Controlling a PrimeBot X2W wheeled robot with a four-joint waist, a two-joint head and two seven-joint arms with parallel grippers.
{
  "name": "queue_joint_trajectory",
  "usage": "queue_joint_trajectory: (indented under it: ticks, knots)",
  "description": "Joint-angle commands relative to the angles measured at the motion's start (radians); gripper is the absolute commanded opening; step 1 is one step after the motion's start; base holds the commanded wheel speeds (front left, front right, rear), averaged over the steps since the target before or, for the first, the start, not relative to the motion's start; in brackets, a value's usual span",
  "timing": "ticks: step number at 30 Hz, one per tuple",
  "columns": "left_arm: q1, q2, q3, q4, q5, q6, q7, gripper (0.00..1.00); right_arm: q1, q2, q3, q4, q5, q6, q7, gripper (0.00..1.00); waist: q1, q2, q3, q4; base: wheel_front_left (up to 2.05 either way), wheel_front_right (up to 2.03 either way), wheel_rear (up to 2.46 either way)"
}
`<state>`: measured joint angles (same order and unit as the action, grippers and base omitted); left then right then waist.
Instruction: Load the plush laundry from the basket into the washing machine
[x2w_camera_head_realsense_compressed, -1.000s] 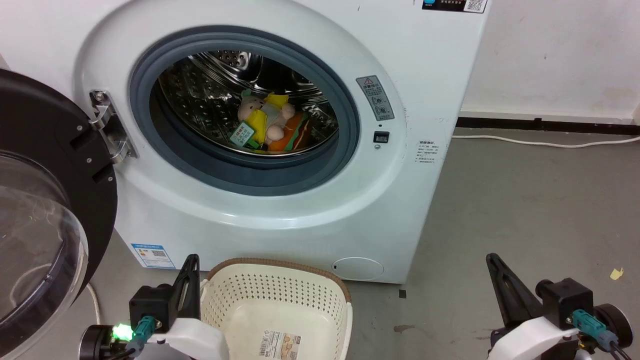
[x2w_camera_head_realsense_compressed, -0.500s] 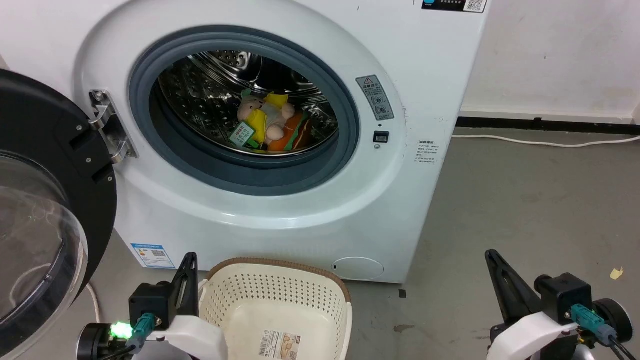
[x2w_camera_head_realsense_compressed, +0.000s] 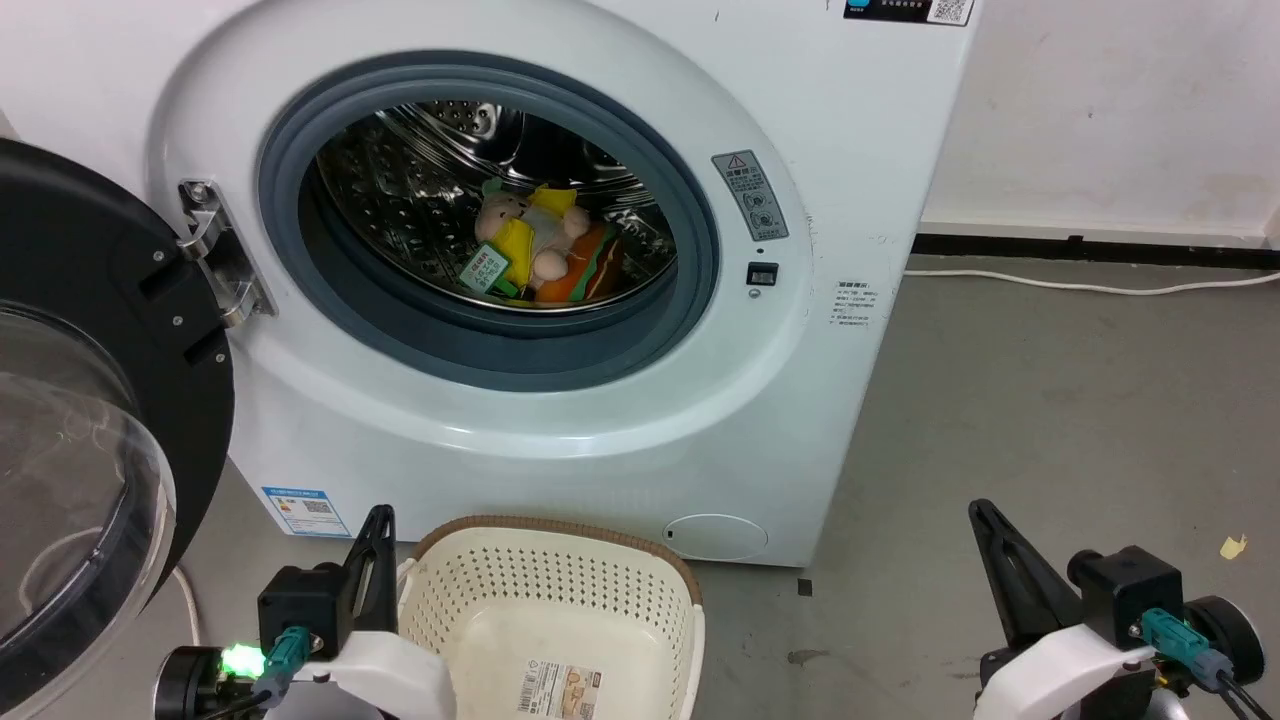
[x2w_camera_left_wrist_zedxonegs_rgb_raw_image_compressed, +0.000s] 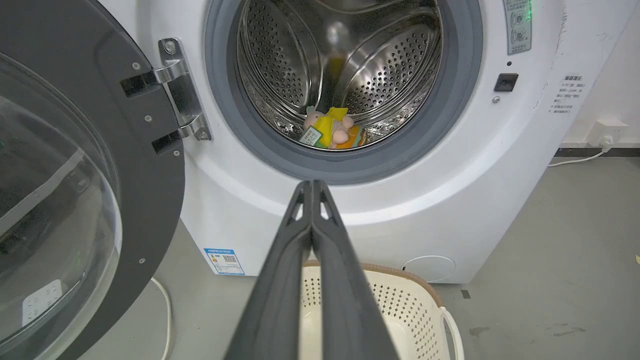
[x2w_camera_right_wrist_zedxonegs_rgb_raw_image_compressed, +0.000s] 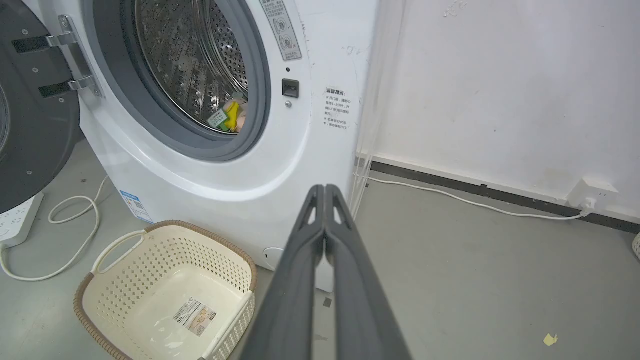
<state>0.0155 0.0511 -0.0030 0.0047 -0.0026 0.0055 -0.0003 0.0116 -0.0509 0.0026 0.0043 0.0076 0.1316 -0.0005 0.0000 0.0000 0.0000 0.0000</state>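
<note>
- The plush laundry (x2w_camera_head_realsense_compressed: 535, 250) is seen lying inside the washing machine (x2w_camera_head_realsense_compressed: 700, 420), low in the steel drum (x2w_camera_head_realsense_compressed: 400, 190) at about 5 o'clock of the round opening. Its green-white paper tag (x2w_camera_head_realsense_compressed: 486, 270) is turned outward.
- The drum is ringed by a grey gasket (x2w_camera_head_realsense_compressed: 500, 350), and the black-rimmed door (x2w_camera_head_realsense_compressed: 90, 400) is swung wide open at 9 o'clock.
- The basket (x2w_camera_head_realsense_compressed: 560, 525) is set on the grey floor (x2w_camera_head_realsense_compressed: 1050, 420) at 6 o'clock of the machine, just before its front. A label sticker (x2w_camera_head_realsense_compressed: 560, 690) is shown on its bottom.
- The left gripper (x2w_camera_head_realsense_compressed: 380, 520) is held at 7 o'clock of the head view, just beside the basket's rim, fingers pressed together with nothing gripped.
- The right gripper (x2w_camera_head_realsense_compressed: 982, 515) is held at 5 o'clock, well apart from the basket, likewise closed on nothing.
- Against one second earlier, toy and basket are unmoved, while the right gripper has shifted slightly toward 10 o'clock.
</note>
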Motion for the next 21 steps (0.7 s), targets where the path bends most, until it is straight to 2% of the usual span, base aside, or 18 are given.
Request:
queue_joint_trajectory:
  ticks: [1,21]
  knots:
    - [-0.015,-0.001,0.003,-0.005,0.003,-0.005,0.000,0.00,-0.012,0.001,-0.003,-0.004,-0.008,-0.001,0.000,0.00,0.0000,0.0000,0.000,0.000,0.00,0.00,0.00]
    - [-0.015,-0.001,0.003,-0.005,0.003,-0.005,0.000,0.00,-0.012,0.001,-0.003,-0.004,-0.008,-0.001,0.000,0.00,0.0000,0.0000,0.000,0.000,0.00,0.00,0.00]
